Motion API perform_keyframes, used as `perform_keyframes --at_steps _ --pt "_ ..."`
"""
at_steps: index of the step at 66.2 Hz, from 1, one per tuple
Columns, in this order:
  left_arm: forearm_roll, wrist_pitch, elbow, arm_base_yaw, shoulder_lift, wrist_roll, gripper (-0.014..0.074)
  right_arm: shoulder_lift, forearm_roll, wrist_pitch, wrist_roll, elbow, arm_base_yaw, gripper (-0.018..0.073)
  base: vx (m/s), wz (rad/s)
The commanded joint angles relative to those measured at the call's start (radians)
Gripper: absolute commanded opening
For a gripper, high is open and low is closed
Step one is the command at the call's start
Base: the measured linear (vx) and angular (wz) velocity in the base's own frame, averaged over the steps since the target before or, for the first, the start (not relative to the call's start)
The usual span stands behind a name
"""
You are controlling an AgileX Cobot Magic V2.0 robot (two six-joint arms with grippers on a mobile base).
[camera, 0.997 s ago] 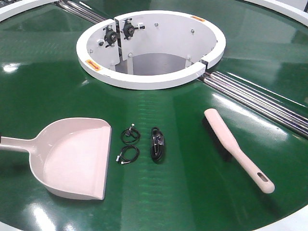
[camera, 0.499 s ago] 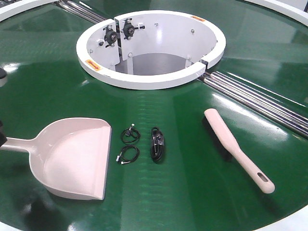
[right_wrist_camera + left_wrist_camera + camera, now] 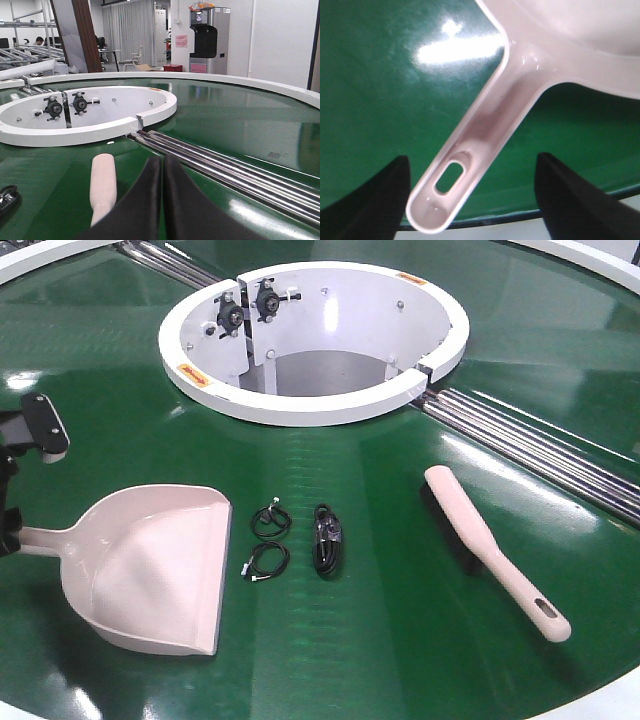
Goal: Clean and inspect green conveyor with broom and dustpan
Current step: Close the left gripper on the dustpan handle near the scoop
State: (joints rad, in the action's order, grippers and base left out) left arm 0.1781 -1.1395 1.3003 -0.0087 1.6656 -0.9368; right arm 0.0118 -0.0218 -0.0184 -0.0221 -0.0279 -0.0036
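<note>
The dustpan (image 3: 150, 570) lies on the green conveyor (image 3: 400, 640) at the front left, handle pointing left. My left gripper (image 3: 22, 485) is open at the left edge, one finger on each side of the handle's end. In the left wrist view the slotted handle (image 3: 490, 120) runs between the black fingers (image 3: 380, 205) without touching them. The broom (image 3: 490, 550) lies at the right, bristles on its left side. My right gripper (image 3: 162, 172) is shut and empty, held level well above the table top, with the broom (image 3: 103, 185) ahead and to its left. It does not show in the front view.
Three small black cable coils (image 3: 328, 538) lie between dustpan and broom. The white centre ring (image 3: 310, 400) stands behind them. Silver rollers (image 3: 540, 450) cross the belt at the right, also in the right wrist view (image 3: 225, 165). The white outer rim (image 3: 520, 230) is just behind the handle's end.
My left gripper has come into view from the left edge and now straddles the end of the dustpan's handle. The dustpan, broom and cables have not moved.
</note>
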Motion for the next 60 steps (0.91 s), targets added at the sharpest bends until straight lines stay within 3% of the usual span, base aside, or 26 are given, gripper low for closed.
perform_keyframes --at_steps 1,28,39,60 --pt "0.017 0.027 0.034 -0.006 -0.027 -0.014 0.0559 0.01 -0.012 0.073 0.012 -0.003 -0.005 -0.0008 0.0 0.0" --pt "-0.059 0.066 0.034 -0.006 -0.027 -0.361 0.0533 0.01 -0.012 0.073 0.012 -0.003 -0.005 -0.0008 0.0 0.0" --pt "-0.098 0.07 0.034 -0.006 -0.009 -0.402 0.0533 0.01 -0.012 0.072 0.012 -0.003 -0.005 -0.0008 0.0 0.0" --pt "-0.046 0.06 0.034 -0.006 0.052 -0.403 0.0533 0.01 -0.012 0.072 0.012 -0.003 -0.005 -0.0008 0.0 0.0"
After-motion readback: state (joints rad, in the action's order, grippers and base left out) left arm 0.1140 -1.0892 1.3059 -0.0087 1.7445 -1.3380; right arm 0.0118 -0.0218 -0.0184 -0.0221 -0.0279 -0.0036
